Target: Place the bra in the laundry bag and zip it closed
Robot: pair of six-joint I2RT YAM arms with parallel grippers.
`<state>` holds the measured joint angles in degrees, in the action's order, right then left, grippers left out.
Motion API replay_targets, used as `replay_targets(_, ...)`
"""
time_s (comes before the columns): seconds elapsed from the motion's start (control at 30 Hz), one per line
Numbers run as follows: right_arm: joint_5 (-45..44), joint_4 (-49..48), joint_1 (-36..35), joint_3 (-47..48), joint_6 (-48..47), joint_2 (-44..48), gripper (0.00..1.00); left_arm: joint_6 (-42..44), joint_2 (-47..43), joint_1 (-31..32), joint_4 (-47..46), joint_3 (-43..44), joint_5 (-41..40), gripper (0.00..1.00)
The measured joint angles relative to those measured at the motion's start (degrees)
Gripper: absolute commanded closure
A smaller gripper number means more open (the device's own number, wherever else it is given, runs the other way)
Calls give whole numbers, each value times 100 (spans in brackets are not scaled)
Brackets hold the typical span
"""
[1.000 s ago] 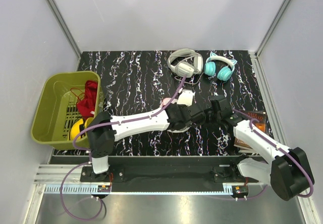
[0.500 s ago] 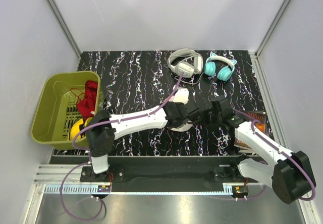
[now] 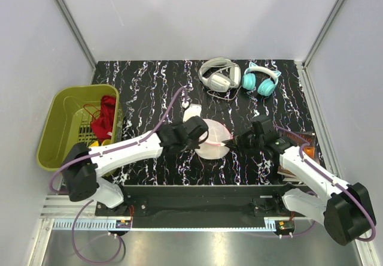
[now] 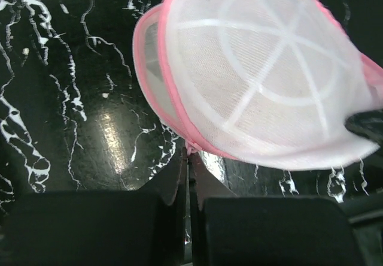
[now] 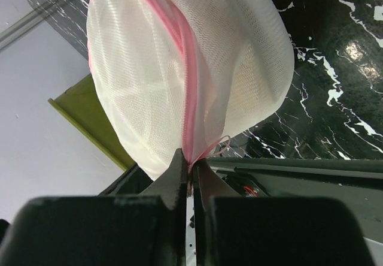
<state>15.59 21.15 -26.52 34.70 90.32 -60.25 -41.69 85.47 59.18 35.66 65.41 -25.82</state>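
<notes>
Top external view: laundry bag [image 3: 212,140] lies mid-table between the arms. Left gripper [image 4: 188,161] is pinched tight on its pink trim [image 4: 179,122] at the left edge, and right gripper [image 5: 190,167] is clamped on the opposite edge. The trim runs gripper to gripper. Bra not visible, maybe inside.

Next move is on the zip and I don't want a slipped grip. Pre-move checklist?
1. Left end effector shut on the laundry bag at its pink trim: ok.
2. Right end effector shut on the trim: ok.
3. Bra inside the bag: cannot tell, the mesh hides it.
4. Zip fully closed: cannot tell.
5. White headphones and teal headphones apart from the bag: ok.
</notes>
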Motion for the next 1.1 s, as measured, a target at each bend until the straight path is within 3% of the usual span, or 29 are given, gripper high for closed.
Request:
replay_targets(0.37,33,179,50,254,-350,-234,100,407,-962,-120,-1486,-1202,1742,100)
replay_targets(0.53,186,326,210,1108,-1510,-966,100,361,-1043,-358,-1775,-1574,2256,100)
replay_targets(0.57,251,315,258,1401,-1797,-1244,96,343,-1043,-385,-1816,-1622,2343,100)
replay_targets(0.63,389,391,339,2017,-2415,-1784,75,282,-1043,-391,-1910,-1639,2490,100)
replay_targets(0.67,433,485,363,2365,-2763,-2068,60,247,-1040,-393,-1996,-1639,2575,100)
replay_targets(0.77,501,925,385,3357,-3720,-2776,42,109,-988,-413,-2337,-1631,2791,100)
replay_targets(0.8,501,1045,385,3556,-3952,-2896,31,57,-922,-420,-2424,-1609,2844,100)
replay_targets(0.9,501,1377,389,3648,-4395,-2883,19,-107,-614,-437,-2629,-1508,2935,100)
replay_targets(1.1,688,1725,393,2848,-4347,-2094,24,-306,-192,-472,-2804,-1300,3080,100)
